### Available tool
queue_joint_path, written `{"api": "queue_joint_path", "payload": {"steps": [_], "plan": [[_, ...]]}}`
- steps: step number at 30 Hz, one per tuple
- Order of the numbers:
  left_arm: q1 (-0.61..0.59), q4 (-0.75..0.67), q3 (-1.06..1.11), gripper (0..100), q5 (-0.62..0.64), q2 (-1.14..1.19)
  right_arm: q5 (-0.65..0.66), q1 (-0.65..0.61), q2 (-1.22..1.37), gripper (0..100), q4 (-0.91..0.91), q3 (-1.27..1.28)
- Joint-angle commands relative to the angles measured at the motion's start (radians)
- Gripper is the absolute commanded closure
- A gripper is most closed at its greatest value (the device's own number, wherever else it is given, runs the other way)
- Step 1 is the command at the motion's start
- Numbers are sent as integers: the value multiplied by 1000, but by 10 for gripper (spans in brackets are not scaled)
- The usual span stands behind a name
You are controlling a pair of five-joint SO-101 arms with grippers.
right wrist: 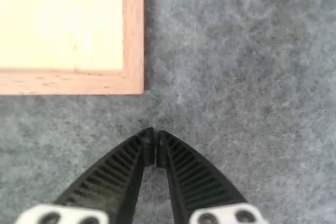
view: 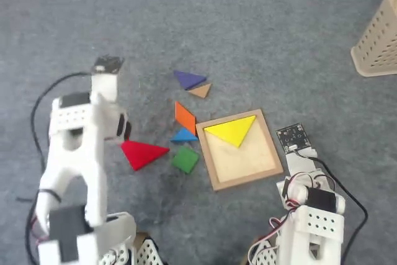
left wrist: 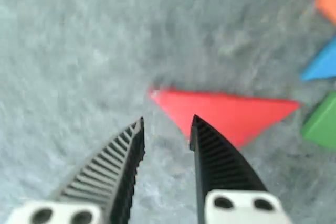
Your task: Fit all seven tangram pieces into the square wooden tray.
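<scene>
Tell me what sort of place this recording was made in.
Probably a lab-style robot workbench: a left arm and right arm stand at a grey felt-like mat, with a wooden tray and loose tangram pieces laid out on it.

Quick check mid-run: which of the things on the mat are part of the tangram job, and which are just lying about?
Part of the job: tray; yellow triangle, already inside it; red triangle, green square, blue triangle, orange piece, purple triangle and tan triangle, all outside it.

Just lying about: basket at the far edge.
</scene>
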Motion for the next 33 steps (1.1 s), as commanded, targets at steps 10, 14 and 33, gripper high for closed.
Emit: {"api": "queue_joint_path", "payload": {"steps": [10,14,33], "plan": [[37,-35,50,675,186,110,14,-10,-19,985,-21,-6],[28,-69,-47,696,186,250,14,-10,-19,985,-21,-6],[163,-5,-209,714,325,356,14,-10,-19,985,-21,-6]]}}
